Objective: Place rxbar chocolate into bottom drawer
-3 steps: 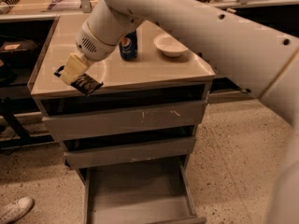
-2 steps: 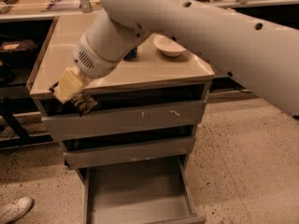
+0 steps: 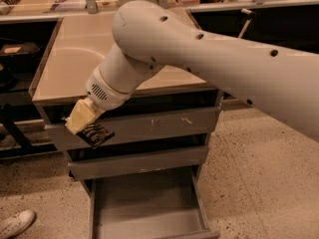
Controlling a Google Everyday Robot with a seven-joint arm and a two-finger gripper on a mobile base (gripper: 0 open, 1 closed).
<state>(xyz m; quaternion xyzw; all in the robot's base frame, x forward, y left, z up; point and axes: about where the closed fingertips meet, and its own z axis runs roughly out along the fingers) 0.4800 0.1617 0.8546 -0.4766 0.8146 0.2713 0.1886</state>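
Observation:
My gripper [image 3: 85, 125] hangs off the front left edge of the cabinet, in front of the top drawer. It is shut on the rxbar chocolate [image 3: 96, 134], a small flat black wrapper with pale lettering that sticks out below the pale fingers [image 3: 79, 115]. The bottom drawer [image 3: 144, 210] is pulled out at the bottom middle, its flat grey floor bare. It lies well below and to the right of the bar. My white arm crosses from the right and hides the back right of the cabinet top.
The two upper grey drawers [image 3: 144, 128] [image 3: 139, 162] are closed. The beige cabinet top [image 3: 70, 63] shows at left. A white shoe [image 3: 16, 224] rests on the speckled floor at lower left. Dark shelving [image 3: 20, 59] stands at left.
My gripper has moved with the bar off the cabinet top, forward and down to the front of the top drawer. The arm now hides the can and bowl.

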